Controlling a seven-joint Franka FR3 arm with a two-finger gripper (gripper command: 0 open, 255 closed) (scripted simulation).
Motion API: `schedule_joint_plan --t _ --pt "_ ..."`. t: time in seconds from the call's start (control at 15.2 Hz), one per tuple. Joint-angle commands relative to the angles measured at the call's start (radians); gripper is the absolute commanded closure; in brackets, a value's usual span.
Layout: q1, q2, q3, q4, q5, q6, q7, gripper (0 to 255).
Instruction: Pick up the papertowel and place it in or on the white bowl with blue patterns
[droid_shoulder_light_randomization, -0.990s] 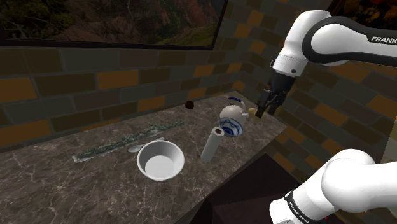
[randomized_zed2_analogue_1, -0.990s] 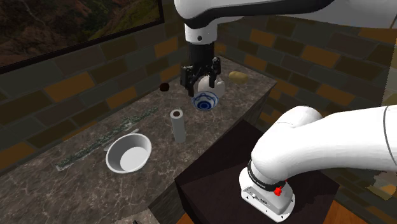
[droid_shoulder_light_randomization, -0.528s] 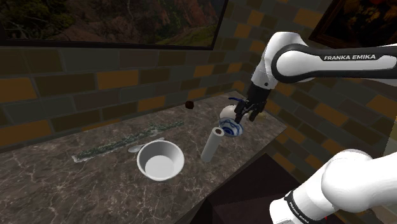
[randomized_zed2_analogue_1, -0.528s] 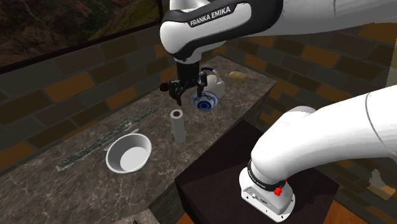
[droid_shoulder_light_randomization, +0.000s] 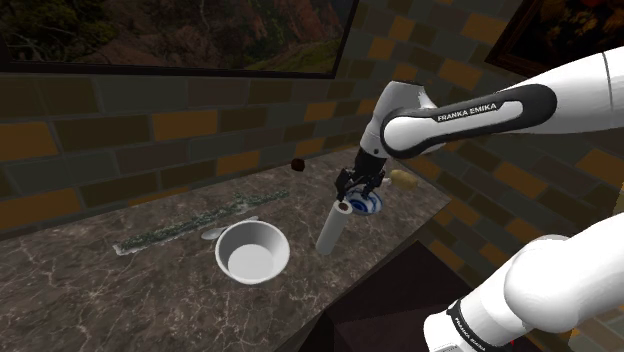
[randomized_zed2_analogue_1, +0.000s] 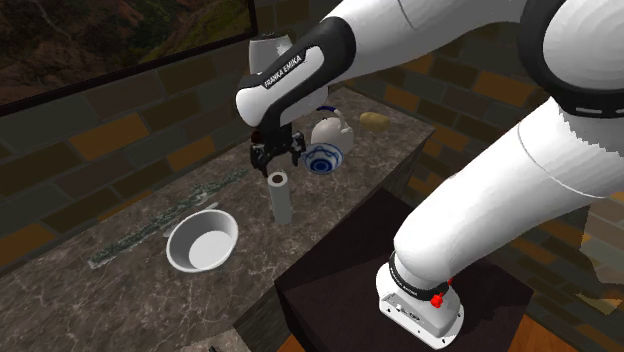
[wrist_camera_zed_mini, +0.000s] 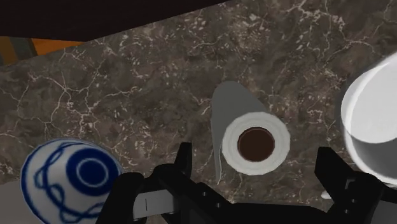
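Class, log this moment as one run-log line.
phase: pre-grasp | gripper: open, above paper towel roll | roll: upright, unheld | blue-patterned bowl: beside roll

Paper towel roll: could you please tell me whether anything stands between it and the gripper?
Nothing visible does. The open gripper hangs directly above the upright paper towel roll, with only air between them. The blue-patterned bowl sits close beside the roll, and nothing stands between those two either.

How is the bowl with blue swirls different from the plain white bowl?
The swirly bowl has blue rings; the plain bowl is all white. The swirly bowl sits upright, showing its patterned inside; the plain bowl also sits upright, open side up. The plain bowl looks wider. Both are round, on the counter.
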Motion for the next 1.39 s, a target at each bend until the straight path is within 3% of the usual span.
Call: schedule_joint_plan --t 0.0,0.53,1.06,1.12,1.32 --pt "-0.009 0.088 0.011 0.027 -0.019 0.077 0.032 0" --pt "-0.008 0.197 0.02 0.008 -0.034 0.209 0.052 0" --pt "-0.008 0.204 0.02 0.006 -0.034 0.218 0.053 0" --pt "-0.008 0.204 0.02 0.006 -0.034 0.218 0.053 255" --pt "-0.008 0.204 0.02 0.006 -0.035 0.218 0.053 255"
